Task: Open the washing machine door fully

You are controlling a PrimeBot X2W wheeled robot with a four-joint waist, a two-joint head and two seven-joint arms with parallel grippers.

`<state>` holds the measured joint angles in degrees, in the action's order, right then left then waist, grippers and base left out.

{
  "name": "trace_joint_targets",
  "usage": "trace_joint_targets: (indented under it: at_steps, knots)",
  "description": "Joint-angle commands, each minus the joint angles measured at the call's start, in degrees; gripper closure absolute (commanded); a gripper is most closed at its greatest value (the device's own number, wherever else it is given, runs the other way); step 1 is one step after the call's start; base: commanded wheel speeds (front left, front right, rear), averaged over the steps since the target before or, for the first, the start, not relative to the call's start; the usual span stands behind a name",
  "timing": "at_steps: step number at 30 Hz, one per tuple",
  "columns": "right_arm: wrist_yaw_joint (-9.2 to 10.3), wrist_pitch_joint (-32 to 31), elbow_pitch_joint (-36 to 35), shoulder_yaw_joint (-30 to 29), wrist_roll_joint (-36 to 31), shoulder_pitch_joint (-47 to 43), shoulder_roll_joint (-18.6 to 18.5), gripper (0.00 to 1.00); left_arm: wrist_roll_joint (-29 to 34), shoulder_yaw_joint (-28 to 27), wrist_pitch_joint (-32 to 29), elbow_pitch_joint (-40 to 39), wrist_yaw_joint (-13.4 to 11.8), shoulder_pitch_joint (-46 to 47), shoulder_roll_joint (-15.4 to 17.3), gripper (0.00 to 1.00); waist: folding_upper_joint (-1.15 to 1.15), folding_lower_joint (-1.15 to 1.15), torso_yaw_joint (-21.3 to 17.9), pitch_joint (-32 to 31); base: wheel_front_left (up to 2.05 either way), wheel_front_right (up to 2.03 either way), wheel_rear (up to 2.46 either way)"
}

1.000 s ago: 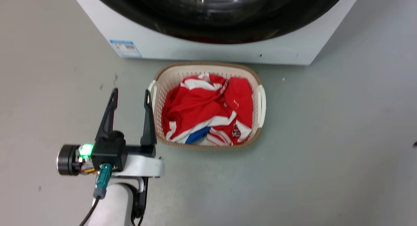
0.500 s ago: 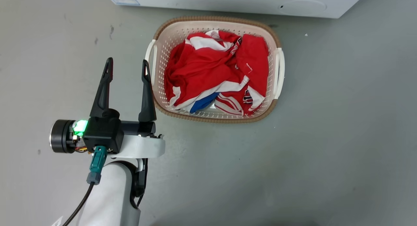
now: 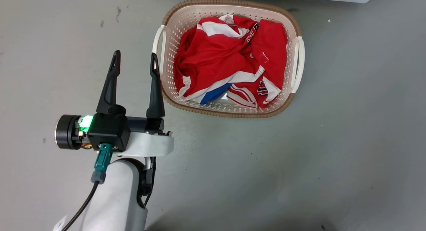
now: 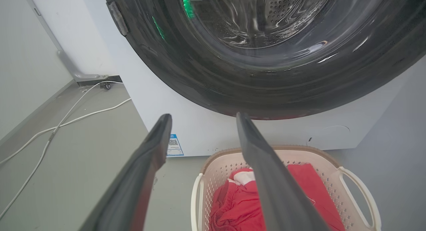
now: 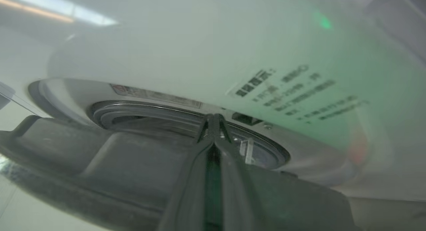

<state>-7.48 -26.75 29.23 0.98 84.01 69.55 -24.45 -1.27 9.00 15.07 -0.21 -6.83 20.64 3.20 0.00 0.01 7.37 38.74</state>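
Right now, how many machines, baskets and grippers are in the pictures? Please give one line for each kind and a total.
Washing machine: 1
Laundry basket: 1
Grippers: 2 (left gripper, right gripper)
Total: 4

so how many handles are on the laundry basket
2. One white handle is on the basket's left side, close to the left claw. The other handle is on its right side. Both are in plain view.
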Motion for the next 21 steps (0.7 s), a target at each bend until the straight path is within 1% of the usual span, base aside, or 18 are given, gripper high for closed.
trace_joint_targets:
  at_steps: [1, 5, 11, 17, 21]
  knots:
    - [-0.02, -1.57, 0.21, 1.74, -0.53, 0.44, 0.81, 1.00, -0.23, 0.05, 0.16, 0.05, -0.27, 1.13, -0.10, 0.00, 0.00, -0.01, 0.08, 0.11, 0.00, 0.00, 0.00]
    - [-0.03, -2.87, -0.96, 1.92, -0.23, -0.51, 0.89, 1.00, -0.19, 0.07, 0.16, 0.31, -0.35, 0.88, -0.16, 0.00, 0.00, -0.01, 0.06, -0.27, 0.00, 0.00, 0.00]
    - [-0.07, -4.87, -3.06, 2.28, 0.18, -5.61, 0.32, 1.00, -0.36, -0.04, 0.16, 0.88, -0.55, -0.27, -0.23, 0.00, 0.00, -0.01, -0.53, -1.99, 0.00, 0.00, 0.00]
    - [-0.08, -7.53, -6.53, 3.68, 0.75, -11.25, 0.77, 1.00, 0.01, -0.74, 0.16, 1.10, -0.11, -0.89, -0.25, 0.00, 0.00, -0.01, -1.55, -3.94, 0.00, 0.00, 0.00]
    - [-0.08, -9.42, -9.67, 4.60, 1.79, -14.95, 1.76, 1.00, 0.39, -1.02, 0.16, 1.19, -0.02, -1.58, -0.25, 0.00, 0.00, -0.01, -2.16, -5.19, 0.00, 0.00, 0.00]
